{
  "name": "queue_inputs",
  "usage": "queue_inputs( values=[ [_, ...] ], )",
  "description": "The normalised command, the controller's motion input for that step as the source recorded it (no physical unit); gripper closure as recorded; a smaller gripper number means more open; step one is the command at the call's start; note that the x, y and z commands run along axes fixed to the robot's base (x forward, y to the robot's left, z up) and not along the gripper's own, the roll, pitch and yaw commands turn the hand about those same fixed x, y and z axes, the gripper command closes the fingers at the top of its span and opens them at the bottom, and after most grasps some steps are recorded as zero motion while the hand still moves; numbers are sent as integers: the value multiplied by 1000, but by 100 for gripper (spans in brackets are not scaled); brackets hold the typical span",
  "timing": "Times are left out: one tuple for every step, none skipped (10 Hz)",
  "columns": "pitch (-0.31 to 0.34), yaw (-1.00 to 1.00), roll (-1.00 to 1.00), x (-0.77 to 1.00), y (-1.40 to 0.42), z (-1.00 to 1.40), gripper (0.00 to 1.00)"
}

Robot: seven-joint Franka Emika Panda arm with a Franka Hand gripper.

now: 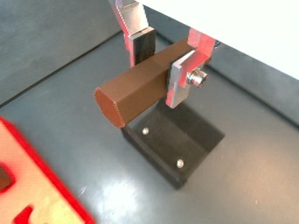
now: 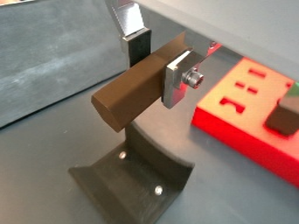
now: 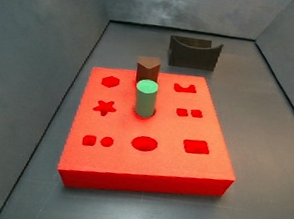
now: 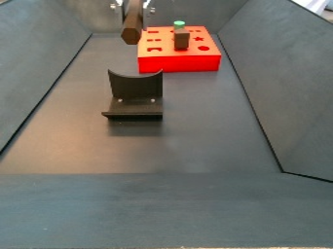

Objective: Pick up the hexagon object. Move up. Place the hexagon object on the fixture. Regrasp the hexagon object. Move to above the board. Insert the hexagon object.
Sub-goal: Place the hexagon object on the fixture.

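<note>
Gripper (image 1: 163, 59) hangs high above the fixture (image 1: 177, 144), its two silver plates closed on the hexagon object (image 1: 138, 90), pinching the brown peg near one end so that most of its length juts out sideways, roughly level. In both wrist views the peg sits directly over the fixture's notch with clear air between them, so the lift looks done and the set-down not yet begun. Holding it crosswise probably suits the notch, which could cradle the peg while the fingers (image 2: 177, 77) take a fresh hold for insertion. Seen from a side view, the fixture (image 3: 194, 52) stands just beyond the far edge of the board (image 3: 142, 171), apart from it. A green cylinder (image 3: 147, 99) and a stouter brown peg (image 3: 147, 67) already stand in the board
</note>
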Motion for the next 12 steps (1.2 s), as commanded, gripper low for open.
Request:
queue_inputs(
  values=[
    [77,-13,-1000,99,53,-5,100],
    [83,-27,-1000,65,45,-13,100],
    [91,-40,-1000,68,44,-14,100],
    [104,-55,-1000,75,47,-12,100],
    [119,-72,-1000,84,47,-16,100],
    [133,-94,-1000,89,48,-21,100],
    [124,-112,-824,90,48,-27,100],
    [105,-122,-658,87,47,-24,100],
    [81,-126,-430,83,52,-22,100],
    [63,-122,-282,80,38,-19,100],
    [42,-114,-206,71,29,-10,100],
    [265,-117,-1000,127,133,-1000,100]
  ],
)
